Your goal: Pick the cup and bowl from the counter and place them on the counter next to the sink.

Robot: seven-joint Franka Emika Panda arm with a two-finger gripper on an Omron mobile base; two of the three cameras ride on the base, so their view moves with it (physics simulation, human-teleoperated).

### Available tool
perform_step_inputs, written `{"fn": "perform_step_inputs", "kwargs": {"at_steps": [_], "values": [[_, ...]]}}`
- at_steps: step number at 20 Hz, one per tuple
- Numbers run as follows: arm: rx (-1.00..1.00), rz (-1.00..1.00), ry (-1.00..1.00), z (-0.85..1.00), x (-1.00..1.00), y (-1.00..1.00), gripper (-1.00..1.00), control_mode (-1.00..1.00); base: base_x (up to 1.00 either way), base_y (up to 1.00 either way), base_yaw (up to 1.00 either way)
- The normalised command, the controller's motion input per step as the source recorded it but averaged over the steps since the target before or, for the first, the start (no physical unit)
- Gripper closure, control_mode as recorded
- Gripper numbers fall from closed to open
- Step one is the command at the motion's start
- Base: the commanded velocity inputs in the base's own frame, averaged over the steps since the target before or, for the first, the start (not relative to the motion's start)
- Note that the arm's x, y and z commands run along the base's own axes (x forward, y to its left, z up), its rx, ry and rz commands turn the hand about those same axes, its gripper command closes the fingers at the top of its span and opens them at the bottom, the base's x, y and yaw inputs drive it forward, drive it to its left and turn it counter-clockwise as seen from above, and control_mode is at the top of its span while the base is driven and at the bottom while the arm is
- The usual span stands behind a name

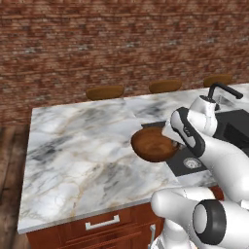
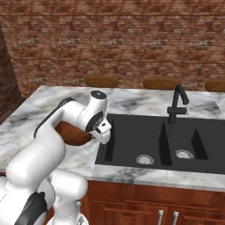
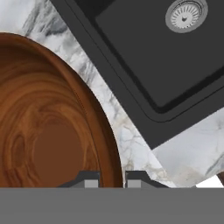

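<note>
The dark brown wooden bowl point(image 1: 151, 144) point(image 2: 70, 134) point(image 3: 48, 131) is over the marble counter point(image 1: 82, 141) point(image 2: 132, 102) point(image 3: 131, 140), just left of the black sink point(image 1: 232, 127) point(image 2: 149, 136) point(image 3: 166, 61). It looks slightly tilted, and I cannot tell whether it touches the slab. My gripper point(image 1: 173, 141) point(image 2: 100, 134) point(image 3: 112, 180) is shut on the bowl's rim on the side facing the sink, one finger inside and one outside. The cup is out of view.
A black angular faucet point(image 1: 221, 90) point(image 2: 178, 103) stands behind the sink, which has round metal drains point(image 1: 192, 163) point(image 2: 145, 159) point(image 3: 186, 15). Brown stool seats point(image 1: 104, 91) point(image 2: 101, 81) line the counter's far side before a brick wall. Wide bare marble lies left of the bowl.
</note>
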Motion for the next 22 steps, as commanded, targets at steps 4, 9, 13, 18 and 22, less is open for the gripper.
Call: {"fn": "perform_step_inputs", "kwargs": {"at_steps": [4,9,13,18,22], "values": [[0.0,-0.15,0.0,-0.25,0.0,0.0,1.0,-1.0,0.0,0.0,0.0],[0.0,-0.13,0.0,-0.32,0.0,0.0,1.0,-1.0,0.0,0.0,0.0],[0.0,-0.09,0.0,-0.39,0.0,0.0,1.0,-1.0,0.0,0.0,0.0],[0.0,-0.05,0.0,-0.28,0.0,0.0,1.0,-1.0,0.0,0.0,0.0],[0.0,-0.03,0.0,-0.15,0.0,0.0,1.0,-1.0,0.0,0.0,0.0]]}}
